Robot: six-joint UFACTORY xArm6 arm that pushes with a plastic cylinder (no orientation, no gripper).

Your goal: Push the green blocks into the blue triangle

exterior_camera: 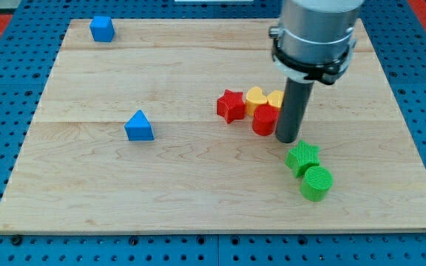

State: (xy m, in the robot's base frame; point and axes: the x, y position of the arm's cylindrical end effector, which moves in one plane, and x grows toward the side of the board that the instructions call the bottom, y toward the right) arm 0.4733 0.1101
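Observation:
A green star block (302,157) and a green round block (316,182) lie touching each other at the view's lower right of the wooden board (87,192). The blue triangle block (139,126) sits at the view's left of centre. My tip (288,140) stands just above and slightly left of the green star, close to it, and right beside a red block.
A red star block (231,105), a yellow heart block (255,97), a second yellow block (276,99) and a red block (264,120) cluster left of my rod. A blue block (102,29) sits at the board's top left corner.

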